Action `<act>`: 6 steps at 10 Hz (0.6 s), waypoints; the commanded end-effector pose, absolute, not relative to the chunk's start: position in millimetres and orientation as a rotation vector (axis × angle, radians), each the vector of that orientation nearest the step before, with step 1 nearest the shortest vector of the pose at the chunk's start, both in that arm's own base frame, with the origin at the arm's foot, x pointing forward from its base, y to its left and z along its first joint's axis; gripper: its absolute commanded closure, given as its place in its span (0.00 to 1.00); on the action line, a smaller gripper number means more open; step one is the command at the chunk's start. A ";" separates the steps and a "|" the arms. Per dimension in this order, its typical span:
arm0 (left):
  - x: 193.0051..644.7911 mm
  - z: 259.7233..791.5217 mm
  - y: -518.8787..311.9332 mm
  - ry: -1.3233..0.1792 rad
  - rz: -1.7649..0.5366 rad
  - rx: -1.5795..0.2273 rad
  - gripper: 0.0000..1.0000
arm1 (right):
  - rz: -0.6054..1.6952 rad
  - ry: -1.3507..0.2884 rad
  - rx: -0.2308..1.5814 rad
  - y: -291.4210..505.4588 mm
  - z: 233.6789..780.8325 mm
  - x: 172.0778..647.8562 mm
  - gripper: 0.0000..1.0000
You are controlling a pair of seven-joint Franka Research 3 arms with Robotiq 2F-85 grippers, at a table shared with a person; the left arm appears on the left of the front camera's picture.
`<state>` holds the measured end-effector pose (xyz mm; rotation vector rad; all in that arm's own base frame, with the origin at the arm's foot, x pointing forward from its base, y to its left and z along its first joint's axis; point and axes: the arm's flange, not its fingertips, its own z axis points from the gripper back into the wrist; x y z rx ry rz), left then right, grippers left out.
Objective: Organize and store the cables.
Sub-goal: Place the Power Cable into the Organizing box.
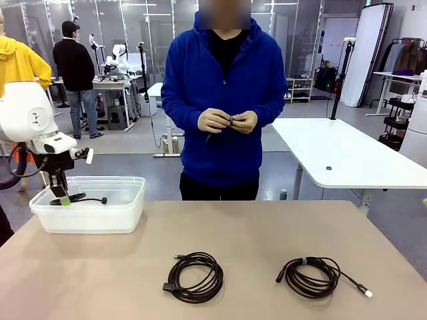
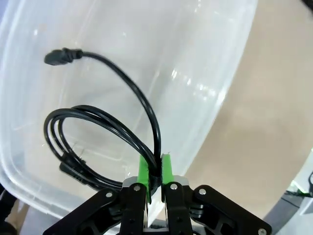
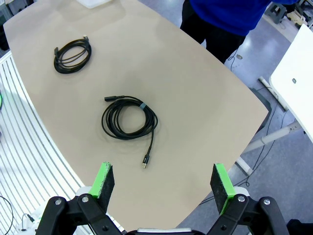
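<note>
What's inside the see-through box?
One black cable, its coil hanging into the box, pinched by the left jaws. The green pads hide the pinched part.

We see a thin black looped cable point(image 2: 98, 128), one plug end sticking free, hanging in the clear tub point(image 1: 127, 200), pinched between the left fingers point(image 2: 144, 172). Two more lie flat on the table point(image 1: 253, 227), well apart: a middle coil point(image 1: 194, 273), wound round, and a banded coil point(image 1: 311, 277) farther right, its light-tipped end trailing outward.
</note>
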<state>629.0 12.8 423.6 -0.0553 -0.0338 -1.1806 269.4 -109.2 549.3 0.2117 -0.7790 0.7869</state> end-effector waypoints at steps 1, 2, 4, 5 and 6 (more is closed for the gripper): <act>655.7 426.0 3.0 0.018 -1.119 -0.083 0.82 | 0.804 -0.782 0.212 -110.8 548.4 268.3 0.00; 656.1 425.8 3.3 0.029 -1.097 -0.079 0.73 | 0.804 -0.782 0.212 -110.8 548.4 268.3 0.00; 657.8 426.6 6.7 0.018 -1.076 -0.073 0.42 | 0.804 -0.782 0.212 -110.8 548.4 268.3 0.00; 656.2 427.7 7.2 0.022 -1.068 -0.071 0.23 | 0.804 -0.782 0.212 -110.8 548.4 268.3 0.00; 656.1 427.3 6.8 0.024 -1.064 -0.068 0.12 | 0.804 -0.782 0.212 -110.8 548.4 268.3 0.00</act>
